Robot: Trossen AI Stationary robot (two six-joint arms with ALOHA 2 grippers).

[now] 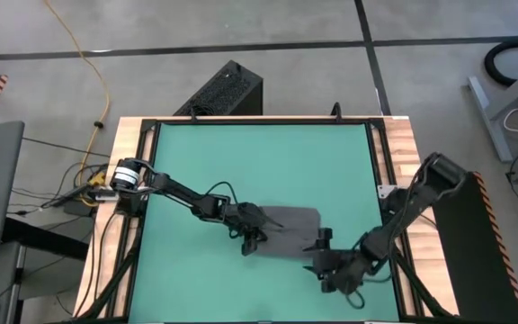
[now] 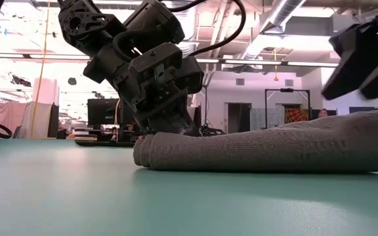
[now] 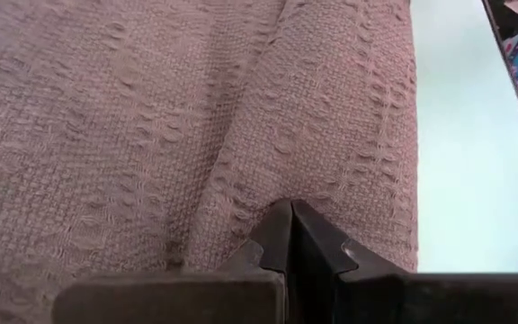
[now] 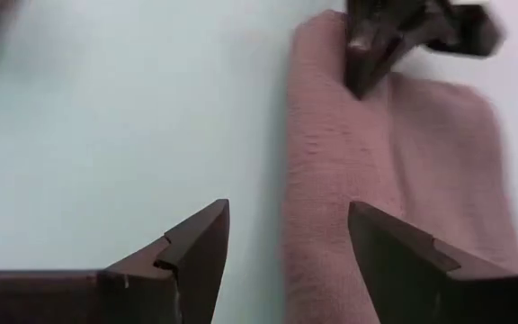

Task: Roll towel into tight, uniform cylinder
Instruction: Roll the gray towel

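I see the towel [image 1: 288, 232] lying on the green table [image 1: 259, 162], toward the near edge and a little right of centre — a grey, partly folded bundle, low and long in the low view, not a cylinder. Its rolled edge [image 2: 151, 154] rests on the mat.

My left gripper [image 1: 253, 237] is down at the towel's left end; in the left wrist view its fingers [image 3: 308, 243] are pressed together, tips against the weave, and cloth fills most of that view. I cannot tell whether any fabric is pinched between them.

My right gripper [image 1: 320, 250] sits at the towel's right end, near the front of the table. Its fingers [image 4: 200, 238] stand well apart — one over bare mat, the other over the towel's long edge — with nothing between them.
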